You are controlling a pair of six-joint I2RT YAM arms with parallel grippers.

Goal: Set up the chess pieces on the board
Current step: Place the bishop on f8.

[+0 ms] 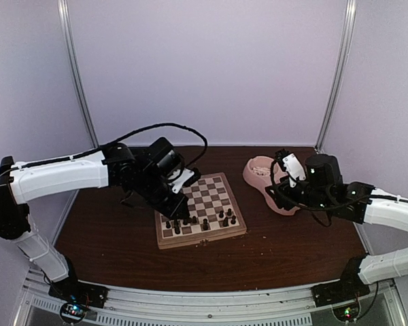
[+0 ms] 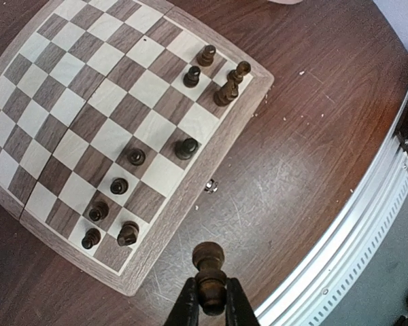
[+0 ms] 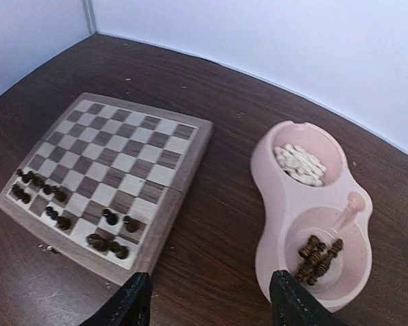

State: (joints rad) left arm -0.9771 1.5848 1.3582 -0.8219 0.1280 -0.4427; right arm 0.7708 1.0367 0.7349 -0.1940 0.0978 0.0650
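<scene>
The board lies under my left arm, with several dark chess pieces standing along its near edge rows. My left gripper is shut on a dark chess piece, held above the bare table just off the board's near frame. In the top view the left gripper hangs over the board near its front left squares. My right gripper is open and empty, near the pink bowl. More dark pieces lie in that bowl's near cup.
The pink double bowl sits right of the board, and cream-white pieces fill its far cup. In the top view the bowl lies partly under my right gripper. A metal rail runs along the table's near edge.
</scene>
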